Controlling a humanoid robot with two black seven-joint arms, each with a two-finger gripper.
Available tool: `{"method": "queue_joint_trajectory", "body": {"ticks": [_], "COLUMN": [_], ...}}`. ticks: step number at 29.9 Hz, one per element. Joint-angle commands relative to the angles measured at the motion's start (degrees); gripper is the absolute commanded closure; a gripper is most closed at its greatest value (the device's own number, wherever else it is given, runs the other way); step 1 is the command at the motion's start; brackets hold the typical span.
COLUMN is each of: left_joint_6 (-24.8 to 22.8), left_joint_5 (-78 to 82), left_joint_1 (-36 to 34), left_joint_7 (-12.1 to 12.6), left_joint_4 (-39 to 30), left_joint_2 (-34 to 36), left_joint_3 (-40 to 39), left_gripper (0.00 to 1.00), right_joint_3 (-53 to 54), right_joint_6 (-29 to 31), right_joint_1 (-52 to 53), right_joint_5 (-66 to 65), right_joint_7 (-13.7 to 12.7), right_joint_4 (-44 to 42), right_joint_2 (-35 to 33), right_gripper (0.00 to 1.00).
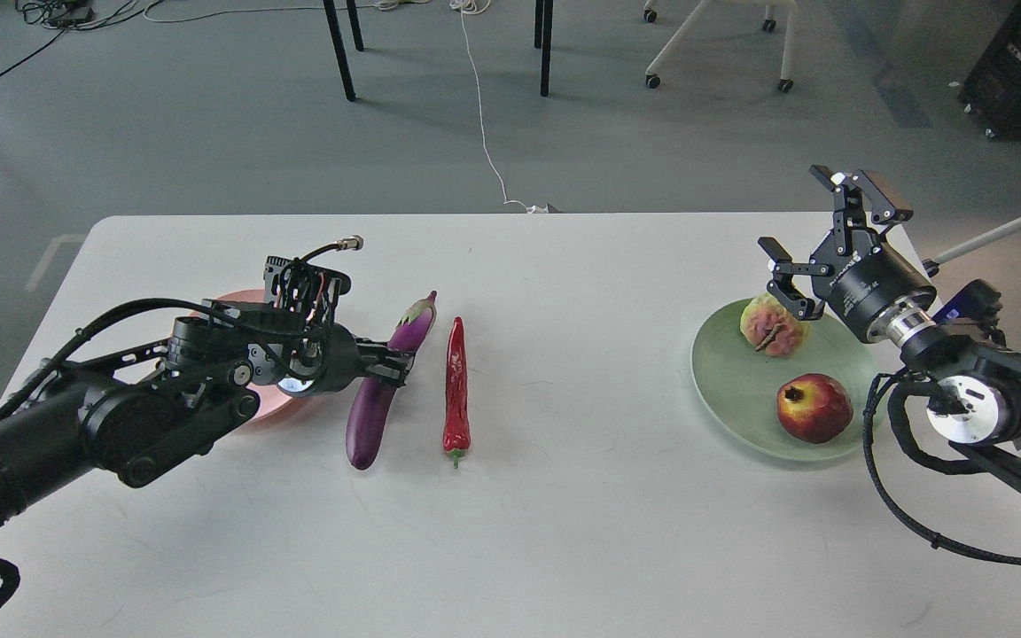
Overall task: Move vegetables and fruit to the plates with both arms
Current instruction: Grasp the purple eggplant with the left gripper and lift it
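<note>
The purple eggplant (pixel 367 427) lies tilted on the white table, cap end pointing far right. My left gripper (pixel 392 362) is shut on its middle. The red chili pepper (pixel 455 381) lies just right of it, untouched. The pink plate (pixel 268 411) is mostly hidden under my left arm. The mint green plate (pixel 737 390) at the right holds the lumpy yellow-green and pink fruit (pixel 772 326) and the dark red pomegranate-like fruit (pixel 814 408). My right gripper (pixel 822 232) is open and empty, above the plate's far edge.
The white table (pixel 564 514) ends at its far edge near the top third of the view. Beyond it are grey floor, a white cable (pixel 482 124), black table legs and a wheeled chair base (pixel 714 53).
</note>
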Motion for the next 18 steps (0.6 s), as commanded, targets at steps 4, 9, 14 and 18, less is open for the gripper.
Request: {"method": "queue_joint_trajectory", "body": {"ticks": [4,9,14,18], "left_joint_6": [-1.16,-1.16,-1.16,-1.16], "left_joint_5": [-8.48,-8.13,-8.13,-7.26], "left_joint_1": [-6.69,-7.85,-7.49,-7.14], "left_joint_7": [0.68,-1.86,-5.38,-7.06], "left_joint_4": [-0.56,-0.56,-0.56,-0.03], "left_joint_2": [3.53,9.76,17.06,19.97], "left_joint_3": [0.04,0.65,5.74,8.56], "left_gripper": [0.81,0.80,0.80,0.78], "right_joint_3": [-0.09,-0.18,-0.35,-0.18], "right_joint_6": [0.00,0.00,0.00,0.00], "right_joint_1": [-0.07,-0.07,-0.16,-0.77], "right_joint_5": [0.00,0.00,0.00,0.00], "right_joint_7": [0.00,0.00,0.00,0.00], "right_joint_4": [-0.01,-0.01,-0.01,0.08], "right_joint_2": [0.13,0.22,-0.04,-0.22], "right_gripper": [0.02,0.02,0.02,0.02]}}
